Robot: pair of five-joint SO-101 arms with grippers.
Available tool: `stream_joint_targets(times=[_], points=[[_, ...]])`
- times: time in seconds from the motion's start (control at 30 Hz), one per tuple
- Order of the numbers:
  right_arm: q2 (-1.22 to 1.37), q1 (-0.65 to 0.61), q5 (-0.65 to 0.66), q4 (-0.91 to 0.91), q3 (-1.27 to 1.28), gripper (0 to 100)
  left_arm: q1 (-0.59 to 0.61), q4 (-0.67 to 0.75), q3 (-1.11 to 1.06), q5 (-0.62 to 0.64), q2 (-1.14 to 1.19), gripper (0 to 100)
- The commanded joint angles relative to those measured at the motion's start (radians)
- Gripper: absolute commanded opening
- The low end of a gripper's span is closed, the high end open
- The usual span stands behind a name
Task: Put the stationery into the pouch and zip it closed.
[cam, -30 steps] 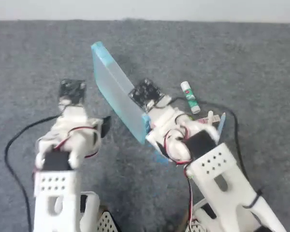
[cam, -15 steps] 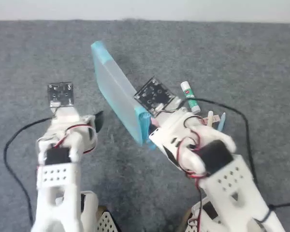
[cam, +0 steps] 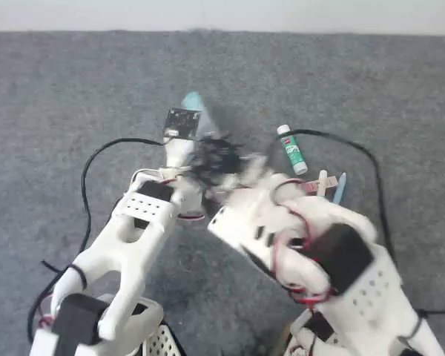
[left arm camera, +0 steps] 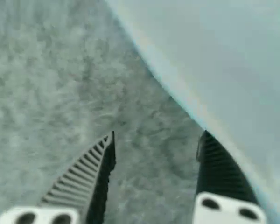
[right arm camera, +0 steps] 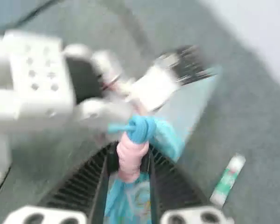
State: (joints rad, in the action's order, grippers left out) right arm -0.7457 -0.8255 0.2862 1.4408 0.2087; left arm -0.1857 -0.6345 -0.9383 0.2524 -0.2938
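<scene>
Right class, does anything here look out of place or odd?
Yes. The glue stick and pens lie loose on the carpet, outside the pouch, yet the right claw is shut on its pink pull. The left claw hangs open at the pouch's edge.

The left arm (cam: 144, 222) and the right arm (cam: 319, 245) cover most of the pouch (cam: 193, 101) in the high view; just a blue tip pokes out behind them. The right arm hides part of the pens (cam: 334, 185) too. In the left wrist view the pouch runs off the edge. The pink tab (right arm camera: 129, 165) squeezed in the right gripper (right arm camera: 129, 154) is blurry but plainly the pouch's zip pull.
</scene>
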Motion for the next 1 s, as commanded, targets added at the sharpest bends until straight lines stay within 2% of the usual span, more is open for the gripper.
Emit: stream_joint_targets(times=[0.0,0.17,0.3,0.43,0.53,0.63,0.8,0.97], points=[[0.012,-0.015,0.044,-0.005,0.078,0.6,0.029,0.038,0.045,0.034,-0.072,27],[-0.033,-0.012,0.048,-0.177,0.396,0.6,0.238,-0.083,-0.002,0.014,-0.285,27],[-0.056,0.036,0.043,-0.323,0.594,0.6,0.437,-0.242,-0.004,-0.152,-0.491,27],[-0.016,0.070,0.046,-0.384,0.644,0.6,0.574,-0.354,-0.004,-0.313,-0.666,27],[0.059,0.068,0.046,-0.421,0.643,0.6,0.626,-0.422,-0.038,-0.456,-0.760,27],[0.148,0.070,0.048,-0.469,0.635,0.6,0.669,-0.428,-0.136,-0.542,-0.816,27],[0.251,0.062,0.048,-0.441,0.555,0.6,0.727,-0.348,-0.283,-0.592,-0.879,27],[0.242,0.062,0.040,-0.420,0.552,0.6,0.736,-0.351,-0.314,-0.664,-0.901,27]])
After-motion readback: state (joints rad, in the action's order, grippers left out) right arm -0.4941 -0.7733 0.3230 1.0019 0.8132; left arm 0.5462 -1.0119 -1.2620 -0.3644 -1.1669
